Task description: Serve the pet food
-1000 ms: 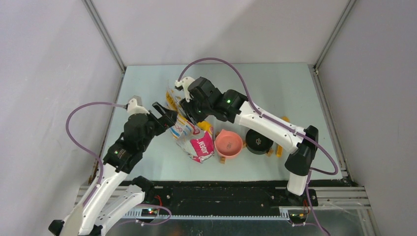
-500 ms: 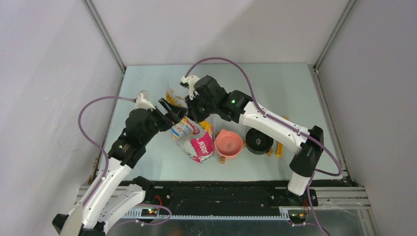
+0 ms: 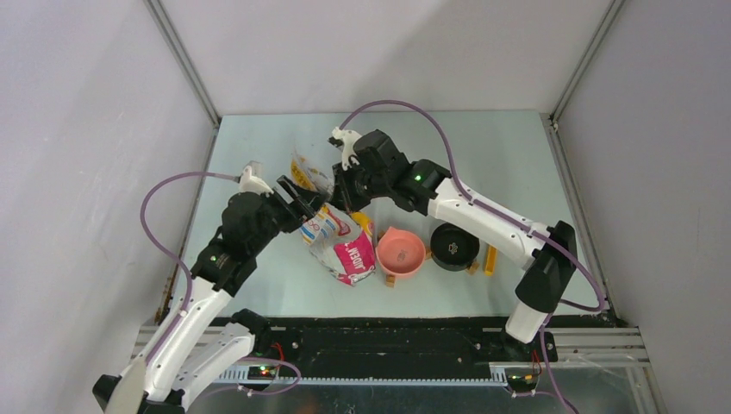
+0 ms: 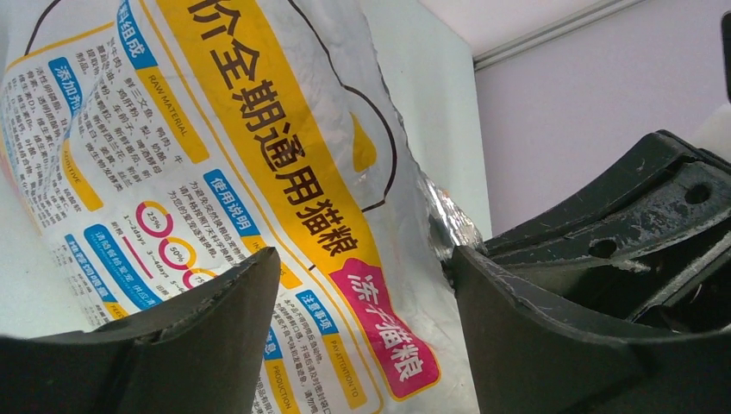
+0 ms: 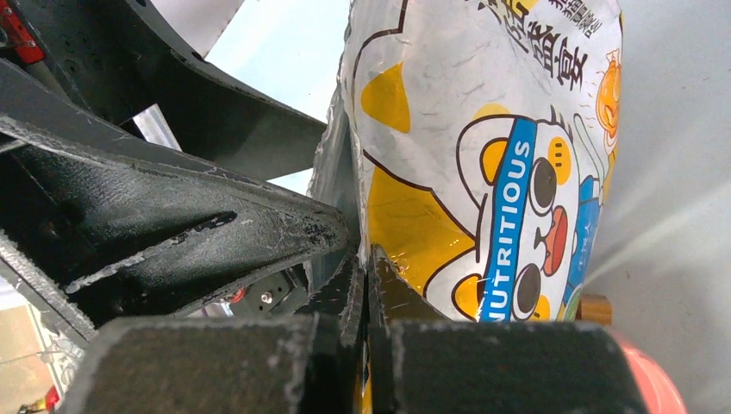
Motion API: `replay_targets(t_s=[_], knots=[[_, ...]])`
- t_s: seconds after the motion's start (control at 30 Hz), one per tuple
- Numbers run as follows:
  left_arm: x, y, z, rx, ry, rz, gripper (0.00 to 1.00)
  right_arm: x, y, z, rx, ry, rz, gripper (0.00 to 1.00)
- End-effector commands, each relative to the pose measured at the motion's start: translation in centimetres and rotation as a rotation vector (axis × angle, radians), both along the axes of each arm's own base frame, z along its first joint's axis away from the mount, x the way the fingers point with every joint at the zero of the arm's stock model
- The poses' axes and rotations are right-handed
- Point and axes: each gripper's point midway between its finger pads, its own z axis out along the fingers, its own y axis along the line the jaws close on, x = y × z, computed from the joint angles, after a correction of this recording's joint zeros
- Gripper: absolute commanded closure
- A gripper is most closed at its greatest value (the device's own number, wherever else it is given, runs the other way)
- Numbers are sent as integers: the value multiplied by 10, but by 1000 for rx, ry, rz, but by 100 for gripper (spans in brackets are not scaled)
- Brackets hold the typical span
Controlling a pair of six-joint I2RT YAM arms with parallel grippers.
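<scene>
While pinched (right hand (image 5: 366,289)), bag (image 5: 483,138) leans.

Bright, even light; soft shadows. Your left gripper (image 4: 364,259) looks slightly blurred up close; bag (image 4: 215,129) foil glares.

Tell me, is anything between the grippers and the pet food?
Yes, the bag. No pet food shows, only the bag's printed foil. The right gripper is shut on its edge, and the left gripper is open around it. Nothing visible lies between the bag and the pink bowl beside it.
</scene>
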Motion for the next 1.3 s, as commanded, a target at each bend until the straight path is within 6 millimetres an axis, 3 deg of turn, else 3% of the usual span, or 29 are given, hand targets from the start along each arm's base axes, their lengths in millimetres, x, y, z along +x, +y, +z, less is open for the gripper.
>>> replay_targets(t_s=[0.0, 0.13, 0.27, 0.33, 0.4, 0.43, 0.57, 0.77, 0.93, 1.13, 1.27], knots=[[3, -2, 0, -15, 0, 0, 24, -7, -2, 31, 102, -2, 1, 100], [8, -12, 3, -33, 6, -39, 36, -13, 1, 33, 121, -15, 27, 100], [11, -16, -8, -16, 53, -54, 52, -11, -1, 35, 130, -26, -3, 100], [9, -19, -12, -16, 68, -69, 65, -7, -4, 35, 135, -35, -30, 100], [6, -18, -17, 3, 76, -83, 96, -1, -9, 34, 136, -56, -68, 100], [5, -17, -17, 8, 74, -82, 98, 2, -12, 31, 123, -70, -88, 100], [-4, -1, -23, 75, 84, -43, 100, 38, -43, 29, 35, -186, -282, 100], [-18, 32, -33, 220, 139, 44, 100, 69, -79, 39, -32, -293, -446, 100], [-32, 51, -30, 299, 167, 84, 100, 84, -102, 48, -68, -353, -541, 100], [-45, 67, -7, 348, 156, 105, 100, 95, -129, 61, -104, -416, -645, 100], [-55, 81, -3, 420, 192, 126, 100, 98, -138, 70, -107, -444, -671, 100]])
